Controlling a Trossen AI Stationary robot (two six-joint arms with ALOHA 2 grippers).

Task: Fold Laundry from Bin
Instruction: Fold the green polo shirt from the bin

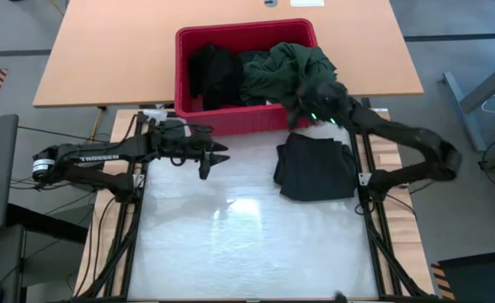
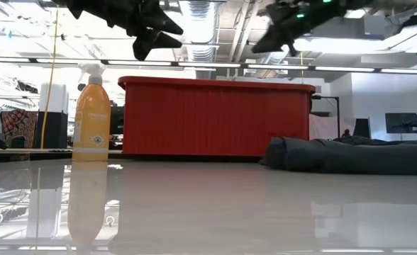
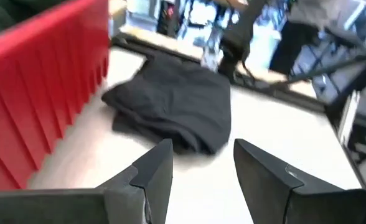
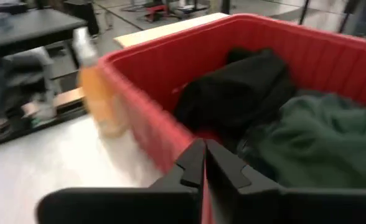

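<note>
The red bin [image 1: 231, 122] sits at the far side of the desk [image 1: 231, 244], with the green shirt [image 1: 285, 71] and black clothes [image 1: 214, 74] heaped inside. One dark piece of laundry [image 1: 315, 168] lies folded on the desk, out of the way. The right claw [image 4: 205, 163] hangs over the bin's near rim, pressed together and holding nothing — probably about to reach for the shirt. The left claw [image 3: 198, 168] waits beside the bin, partly open. An orange spray bottle [image 2: 91, 117] stands nearby.
</note>
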